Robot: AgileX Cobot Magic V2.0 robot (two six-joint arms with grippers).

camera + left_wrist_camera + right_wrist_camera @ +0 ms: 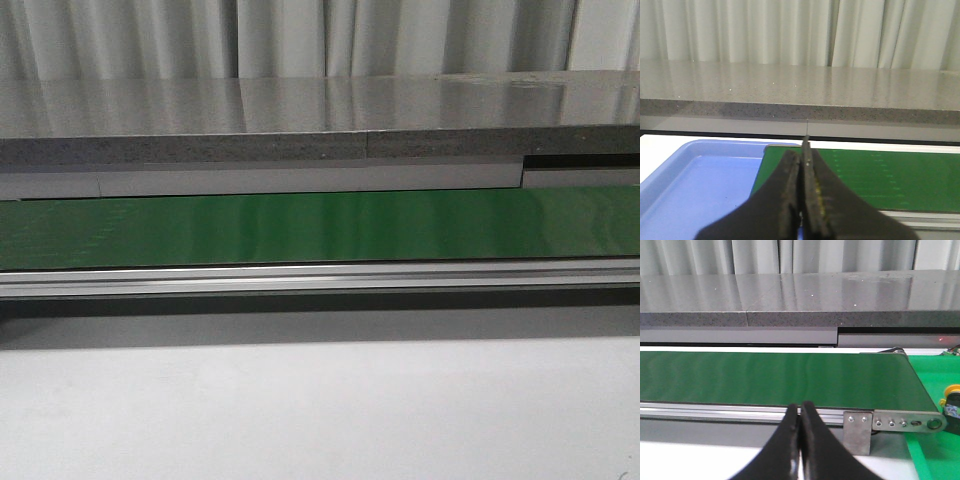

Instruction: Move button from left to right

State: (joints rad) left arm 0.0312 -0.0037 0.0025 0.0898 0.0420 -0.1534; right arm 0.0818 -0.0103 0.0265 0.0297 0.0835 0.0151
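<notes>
Right wrist view shows the button [953, 401], a small switch with a round yellow-orange head on a black blocky body, at the very edge of the frame, sitting on a bright green surface [935, 450] just past the end of the dark green conveyor belt [775, 377], near the metal end bracket [900, 424]. My right gripper [800, 440] has its black fingers pressed together with nothing between them, hanging in front of the belt's aluminium rail [740, 412]. My left gripper [802, 195] is likewise closed and empty, over the join between the light blue plastic tray [690, 165] and the belt. The front view shows only bare belt, so neither arm nor the button appears there.

The main risk I judge is misreading where the button is: it is half cut off, so a reach could land on the bracket instead. Approaching with closed fingers could also knock it over.
</notes>
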